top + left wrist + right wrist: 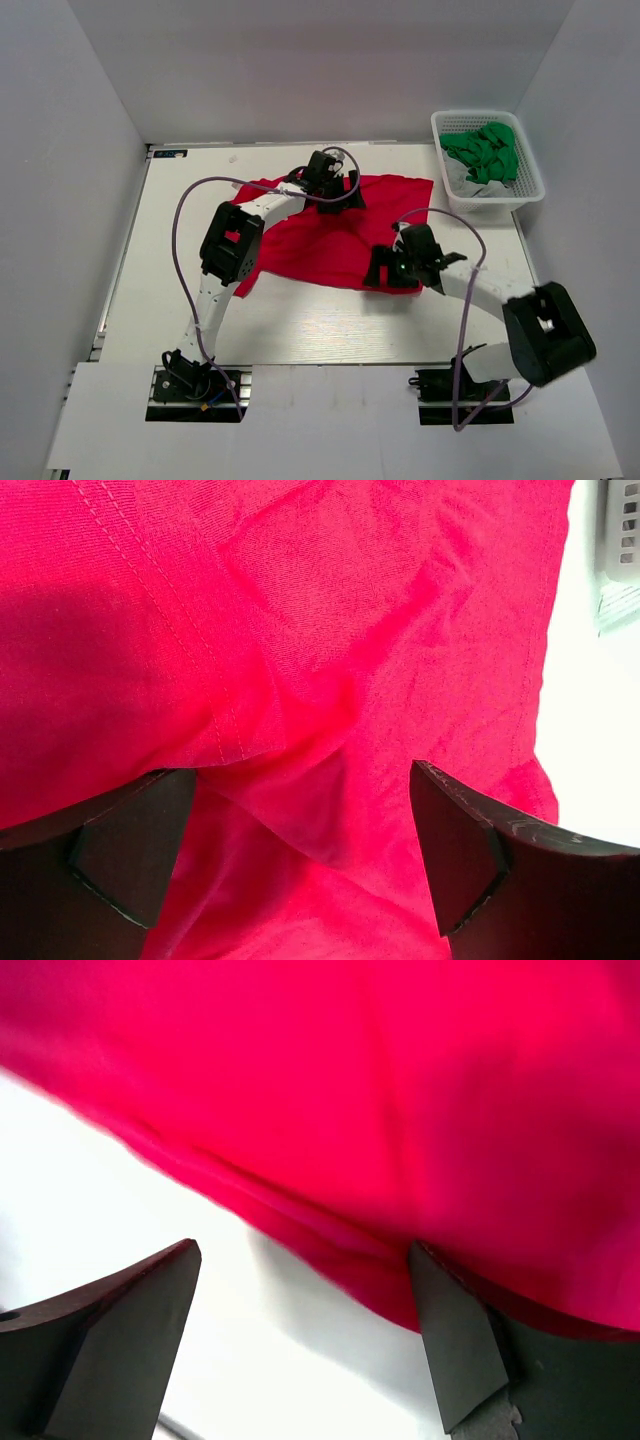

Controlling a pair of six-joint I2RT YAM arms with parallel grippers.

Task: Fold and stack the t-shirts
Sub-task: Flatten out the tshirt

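Red t-shirt (335,240): plain bright red soft fabric garment, lying rumpled and unevenly spread on the middle of the white table (300,325); creases and a stitched seam show in the left wrist view (350,630).
Left gripper (335,190): over the far part of the shirt, black fingers (130,840) spread wide with red cloth beneath and between them; jaws released, nothing clamped (300,810).
Right gripper (395,268): at the shirt's near right edge, jaws released (303,1260); the hem (400,1080) crosses the gap, one finger (460,1340) against the cloth, the other over bare table.
White plastic lattice basket (532,188): far right corner of the table, apart from the shirt.
Basket contents: crumpled green cloth (485,150) on top of a pale cloth (462,182).
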